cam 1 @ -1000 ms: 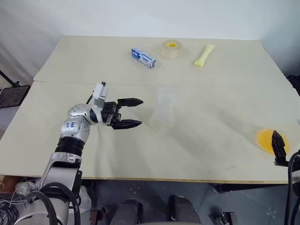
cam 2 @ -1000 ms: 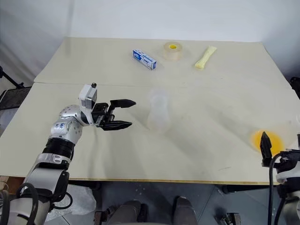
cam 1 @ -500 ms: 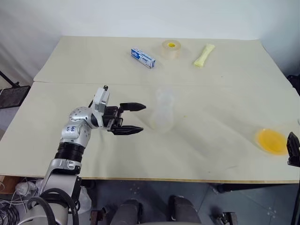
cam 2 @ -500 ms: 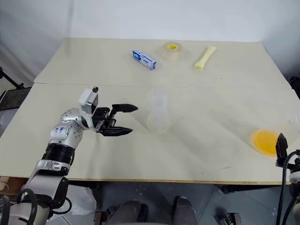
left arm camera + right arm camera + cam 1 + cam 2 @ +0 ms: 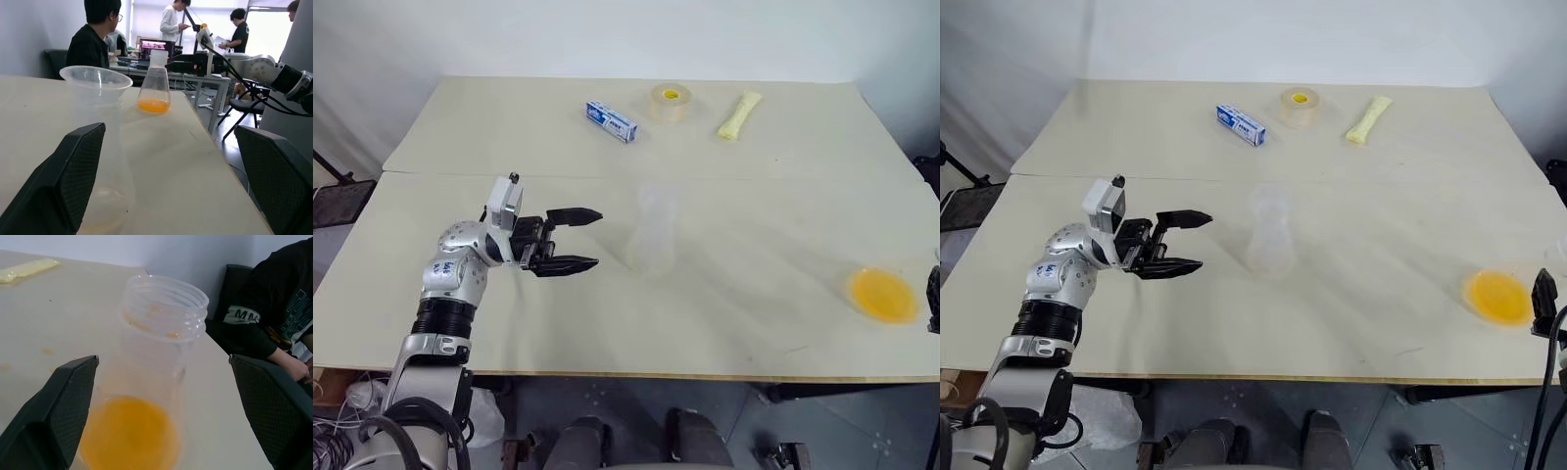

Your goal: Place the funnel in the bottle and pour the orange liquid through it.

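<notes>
Orange liquid [image 5: 881, 294]: a shallow pool in the base of a clear conical glass flask [image 5: 164, 318]. The flask stands upright near the right front corner of the beige worktop [image 5: 754, 147].

Right tool [image 5: 164, 360]: released and empty. Its two black fingers are spread wide, one on either side of the flask body, and neither touches the glass. The flask lies straight ahead of this tool with its long axis vertical, so a level closing grip across the body looks like the coming move. This is by far the nearer arm.

Bottle [image 5: 651, 250]: frosted and upright at mid-worktop, well apart from the flask and toward the robot's left.

Funnel [image 5: 95, 81]: clear plastic. Its cone appears to be seated in the bottle's mouth.

Left tool [image 5: 592, 238]: released and empty. It points level at the bottle from the bottle's left, near it but not touching.
</notes>
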